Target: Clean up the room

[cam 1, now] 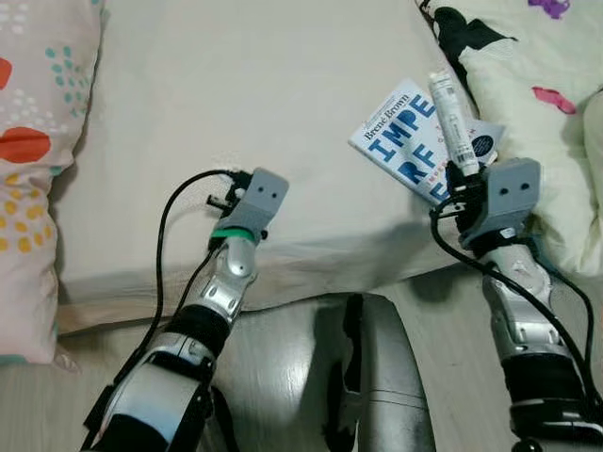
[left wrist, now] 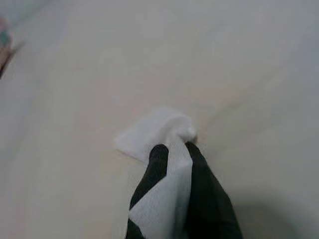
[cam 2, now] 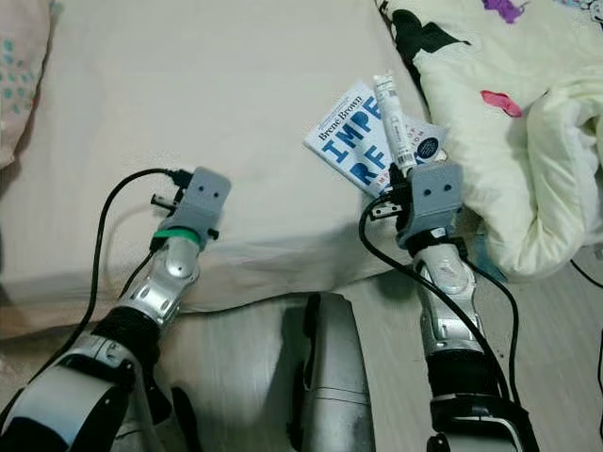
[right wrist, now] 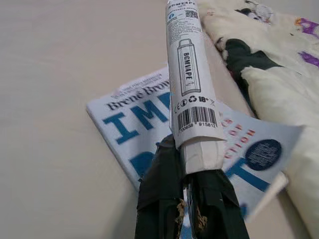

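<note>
White tissue (left wrist: pixel 159 134) sits pinched in my left claw (left wrist: pixel 172 149); my right claw (right wrist: pixel 187 149) grips a white box (right wrist: pixel 192 79) above the book (right wrist: pixel 144 124) on the bed (cam 1: pixel 283 122).

Silver arms, grey wrist housings, black cables, green left-wrist band (cam 1: pixel 227 232).

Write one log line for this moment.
left end effector: holds white tissue | right end effector: holds white printed box over blue-lettered book

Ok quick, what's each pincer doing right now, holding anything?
Left pincer: shut on a white tissue, over the bed sheet.
Right pincer: shut on a white box, above the book.
</note>
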### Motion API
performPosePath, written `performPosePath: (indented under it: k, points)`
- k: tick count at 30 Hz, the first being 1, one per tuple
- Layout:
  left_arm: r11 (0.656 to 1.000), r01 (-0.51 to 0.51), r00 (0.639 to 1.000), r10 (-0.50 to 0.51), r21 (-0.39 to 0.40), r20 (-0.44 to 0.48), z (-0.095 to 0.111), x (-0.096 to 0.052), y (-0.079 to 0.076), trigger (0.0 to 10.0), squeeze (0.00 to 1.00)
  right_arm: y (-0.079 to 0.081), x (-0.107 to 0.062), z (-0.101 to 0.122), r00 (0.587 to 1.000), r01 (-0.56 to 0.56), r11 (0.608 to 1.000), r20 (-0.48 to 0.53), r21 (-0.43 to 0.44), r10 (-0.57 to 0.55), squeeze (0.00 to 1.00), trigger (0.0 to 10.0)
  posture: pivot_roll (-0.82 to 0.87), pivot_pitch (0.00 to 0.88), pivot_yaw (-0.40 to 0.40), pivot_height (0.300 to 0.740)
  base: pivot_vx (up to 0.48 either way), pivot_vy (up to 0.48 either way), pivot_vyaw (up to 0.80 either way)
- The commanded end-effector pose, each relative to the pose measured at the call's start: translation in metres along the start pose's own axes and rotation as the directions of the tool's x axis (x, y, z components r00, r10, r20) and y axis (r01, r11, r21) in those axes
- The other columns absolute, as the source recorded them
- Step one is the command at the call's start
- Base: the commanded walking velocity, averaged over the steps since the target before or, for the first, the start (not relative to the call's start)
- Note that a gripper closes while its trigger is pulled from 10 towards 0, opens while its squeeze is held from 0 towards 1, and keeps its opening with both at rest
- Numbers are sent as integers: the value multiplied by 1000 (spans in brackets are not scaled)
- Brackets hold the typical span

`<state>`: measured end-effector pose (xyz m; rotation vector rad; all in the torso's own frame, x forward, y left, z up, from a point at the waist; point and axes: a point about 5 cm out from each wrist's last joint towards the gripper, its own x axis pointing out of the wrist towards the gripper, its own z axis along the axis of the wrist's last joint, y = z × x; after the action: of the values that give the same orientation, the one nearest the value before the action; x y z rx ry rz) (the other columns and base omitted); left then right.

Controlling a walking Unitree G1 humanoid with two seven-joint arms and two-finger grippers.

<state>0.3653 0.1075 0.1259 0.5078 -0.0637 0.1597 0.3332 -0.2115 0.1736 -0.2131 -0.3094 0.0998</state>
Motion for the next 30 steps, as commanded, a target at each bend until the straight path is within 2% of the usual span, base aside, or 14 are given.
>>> performPosePath:
  k: [1,2,3,7,8,11,13,14,17,19,21,27,30]
  points:
    - [1000,-8,999,8,-4,-53,-24,-15,6,0,0,14,1,-4,999,-50,998,-15,43,51,0,10000,-26,175,-7,495,0,0,0]
    - [1000,-8,999,8,-4,-53,-24,-15,6,0,0,14,1,-4,999,-50,998,-15,43,51,0,10000,-26,175,-7,495,0,0,0]
    - [999,5,1000,-6,-50,-19,-21,-24,11,0,0,28,5,0,995,-99,992,7,76,98,0,10000,-8,156,-11,495,0,0,0]
    - [992,43,998,-37,-115,50,-8,-37,17,0,0,45,6,7,985,-172,979,39,113,168,0,10000,9,131,-15,495,0,0,0]
    - [986,63,995,-51,-153,82,1,-43,21,10000,0,51,6,11,981,-190,973,53,129,184,0,10000,16,113,-18,495,0,0,0]
    - [956,127,980,-79,-266,183,23,-56,32,10000,0,60,5,19,975,-216,965,89,151,205,0,10000,23,91,-25,495,0,0,0]
    - [949,137,976,-81,-283,201,26,-58,33,10000,0,60,5,20,974,-219,964,94,151,207,0,10000,23,91,-25,495,0,0,0]
    - [945,149,966,-76,-292,246,34,-61,37,10000,0,63,2,23,972,-224,959,111,173,207,0,10000,28,49,-32,495,0,0,0]
    - [941,162,953,-72,-296,293,42,-65,42,10000,0,67,-2,26,971,-227,953,126,203,204,0,10000,27,40,-30,495,0,0,0]
    - [939,170,950,-76,-298,302,45,-67,43,10000,0,67,-3,26,971,-228,950,127,212,204,0,10000,25,34,-29,495,0,0,0]
    - [943,160,944,-59,-292,326,50,-66,51,10000,0,63,-13,19,984,-171,962,94,212,154,0,10000,2,0,-21,500,0,0,0]
    - [947,157,944,-60,-281,326,56,-61,62,10000,0,55,-21,12,994,-105,975,60,194,95,0,10000,-7,0,-17,515,0,0,0]
    - [935,161,949,-59,-317,308,56,-55,65,10000,0,52,-21,11,995,-97,979,52,182,89,0,10000,-10,0,-17,525,0,0,0]
